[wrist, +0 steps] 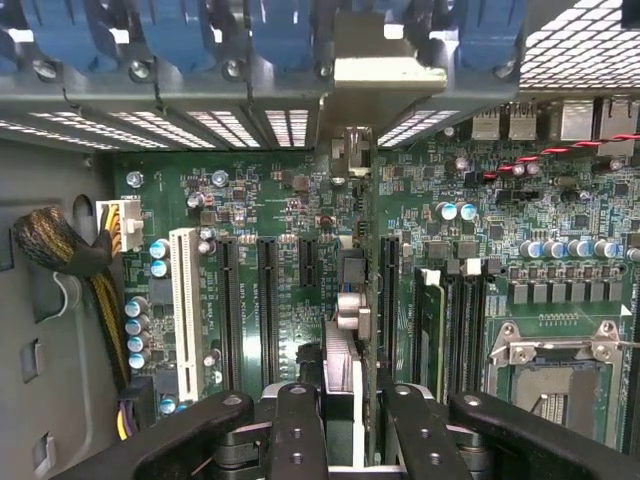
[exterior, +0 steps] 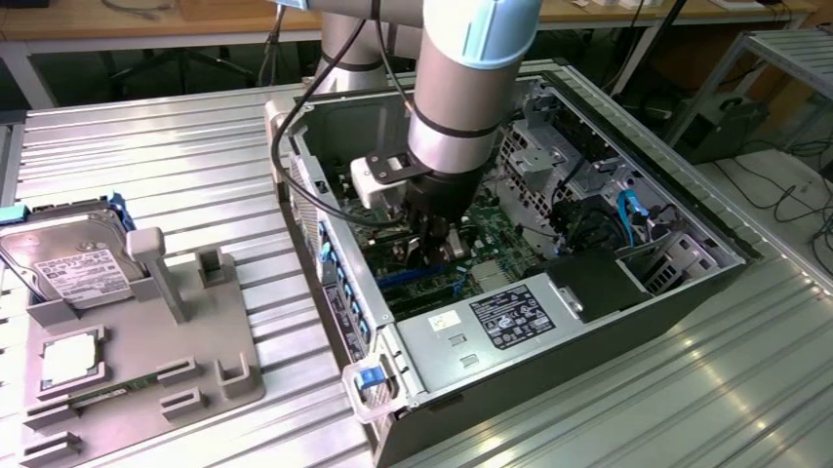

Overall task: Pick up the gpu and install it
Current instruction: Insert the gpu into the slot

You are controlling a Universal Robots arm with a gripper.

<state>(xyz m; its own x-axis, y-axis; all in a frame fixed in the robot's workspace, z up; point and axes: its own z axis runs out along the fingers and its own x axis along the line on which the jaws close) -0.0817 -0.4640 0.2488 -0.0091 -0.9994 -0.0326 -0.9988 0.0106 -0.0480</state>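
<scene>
My gripper reaches down into the open computer case, over the green motherboard. In the wrist view the gpu appears edge-on as a thin card running away from the black fingers. Its silver bracket sits at the case's rear slot wall. The gripper is shut on the card's near end. The card stands in line with the black expansion slots. I cannot tell whether its edge sits in a slot.
A grey fixture at the exterior view's left holds a silver hard drive and a square CPU chip. Inside the case are the power supply, a cable bundle, a white slot and the CPU socket.
</scene>
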